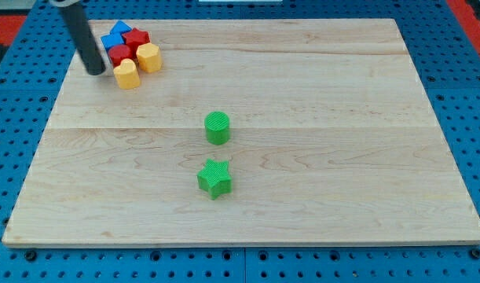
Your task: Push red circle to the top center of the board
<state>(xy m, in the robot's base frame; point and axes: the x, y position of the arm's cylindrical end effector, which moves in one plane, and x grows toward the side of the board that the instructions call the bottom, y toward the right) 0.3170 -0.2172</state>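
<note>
The red circle (120,55) sits in a tight cluster at the view's top left of the wooden board (302,94). Around it are a red block (136,38), a blue block (112,40), a second blue block (121,29), a yellow block (148,57) and a second yellow block (126,75). My tip (95,71) stands just to the left of the red circle, close to it, and left of the lower yellow block.
A green circle (217,127) stands near the board's middle. A green star (214,178) lies just below it. A blue pegboard (20,94) surrounds the board.
</note>
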